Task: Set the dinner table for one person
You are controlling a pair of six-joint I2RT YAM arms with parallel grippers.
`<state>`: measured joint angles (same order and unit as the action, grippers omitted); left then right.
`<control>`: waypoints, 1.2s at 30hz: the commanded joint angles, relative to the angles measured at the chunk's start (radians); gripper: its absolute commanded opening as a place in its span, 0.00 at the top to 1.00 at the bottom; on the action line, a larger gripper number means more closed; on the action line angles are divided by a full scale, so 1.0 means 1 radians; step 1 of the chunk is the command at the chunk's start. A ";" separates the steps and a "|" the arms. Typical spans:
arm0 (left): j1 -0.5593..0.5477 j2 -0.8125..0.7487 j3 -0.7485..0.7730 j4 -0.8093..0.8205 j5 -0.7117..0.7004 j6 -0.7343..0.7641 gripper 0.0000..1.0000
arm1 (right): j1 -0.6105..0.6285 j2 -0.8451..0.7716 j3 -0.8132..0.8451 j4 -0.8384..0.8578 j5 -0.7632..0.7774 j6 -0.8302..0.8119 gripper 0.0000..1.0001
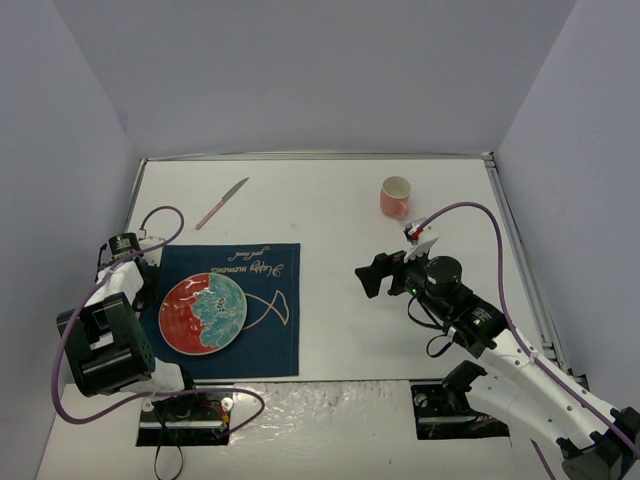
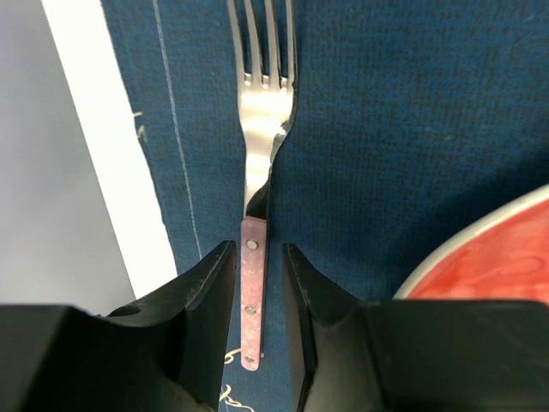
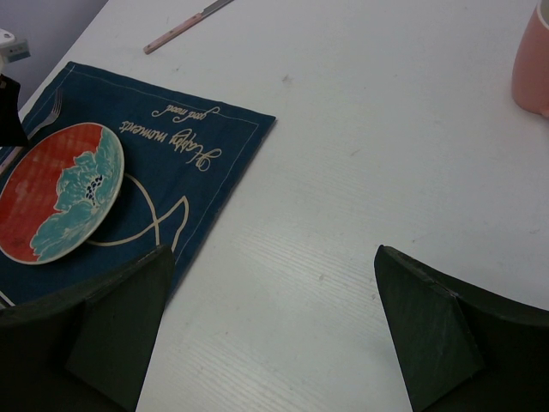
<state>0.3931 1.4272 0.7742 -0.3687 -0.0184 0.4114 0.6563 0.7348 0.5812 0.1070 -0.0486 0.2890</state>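
Note:
The white dinner table (image 1: 350,210) carries a navy placemat (image 1: 270,330) with a red and teal plate (image 1: 203,313) on it. A fork (image 2: 262,129) with a pink handle lies flat on the placemat (image 2: 386,129), left of the plate (image 2: 497,257). My left gripper (image 2: 259,251) straddles the fork's handle, its jaws slightly apart with a thin gap on each side, so it stands open. In the top view the left gripper (image 1: 143,268) sits at the placemat's left edge. My right gripper (image 1: 378,275) hovers wide open over bare table (image 3: 343,172), holding nothing.
A pink-handled knife (image 1: 222,203) lies on the table beyond the placemat. A pink cup (image 1: 396,196) stands at the far right centre. Grey walls enclose the table on three sides.

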 commanded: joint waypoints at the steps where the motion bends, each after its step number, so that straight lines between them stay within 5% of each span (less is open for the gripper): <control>1: 0.004 -0.079 0.028 0.015 0.017 -0.005 0.75 | 0.006 -0.022 0.017 0.056 0.001 -0.008 0.00; 11: 0.000 -0.114 0.090 0.070 0.059 -0.076 0.59 | 0.006 -0.036 0.011 0.056 0.016 -0.008 0.00; 15: -0.028 -0.095 0.126 0.098 0.049 -0.114 0.39 | 0.006 -0.025 0.009 0.055 0.026 -0.008 0.00; 21: -0.103 -0.083 0.156 0.137 -0.026 -0.114 0.32 | 0.006 0.020 0.025 0.048 0.032 -0.007 0.00; 27: -0.160 -0.050 0.170 0.194 -0.096 -0.114 0.14 | 0.002 0.097 0.054 0.027 0.036 -0.004 0.00; 36: -0.177 0.078 0.151 0.272 -0.195 -0.143 0.05 | -0.003 0.183 0.141 -0.025 0.046 0.019 0.01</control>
<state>0.2161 1.4631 0.8940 -0.1797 -0.1370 0.2998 0.6559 0.8927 0.6246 0.0556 -0.0288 0.2911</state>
